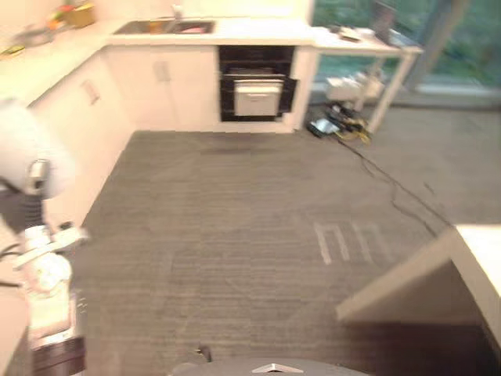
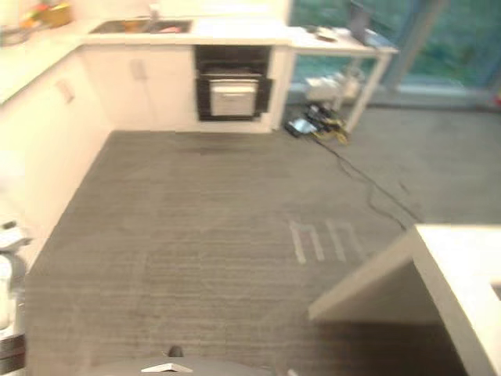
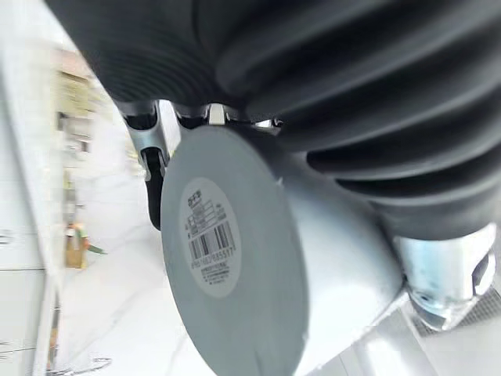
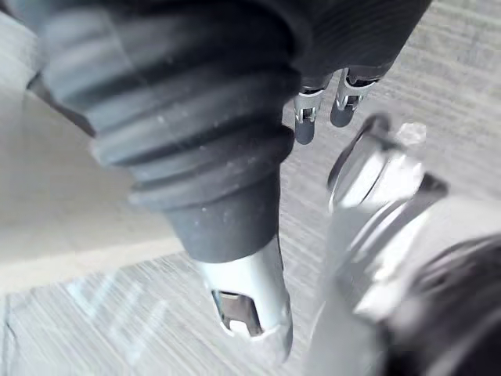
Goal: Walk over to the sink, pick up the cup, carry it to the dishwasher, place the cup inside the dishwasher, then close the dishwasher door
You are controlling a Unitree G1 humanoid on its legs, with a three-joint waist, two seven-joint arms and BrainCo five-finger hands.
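Cup (image 3: 235, 251): white, gripped in the left hand (image 3: 446, 270), labelled base facing the wrist camera.
Left hand: fingers and thumb wrapped round the cup.
Right hand (image 4: 250, 309): fingers loose, holding nothing, above carpet (image 1: 250, 219).
Dishwasher (image 1: 256, 90): far across the carpet, under the counter, right of the sink (image 1: 164, 27).

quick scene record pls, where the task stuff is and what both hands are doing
sink: far end, in the counter
dishwasher: under the counter, right of the sink, front looks open and dark
cup: in the left hand
carpet: grey, runs from the robot to the sink
left hand: hangs by the robot's side, closed round the cup
right hand: over the carpet, state unclear
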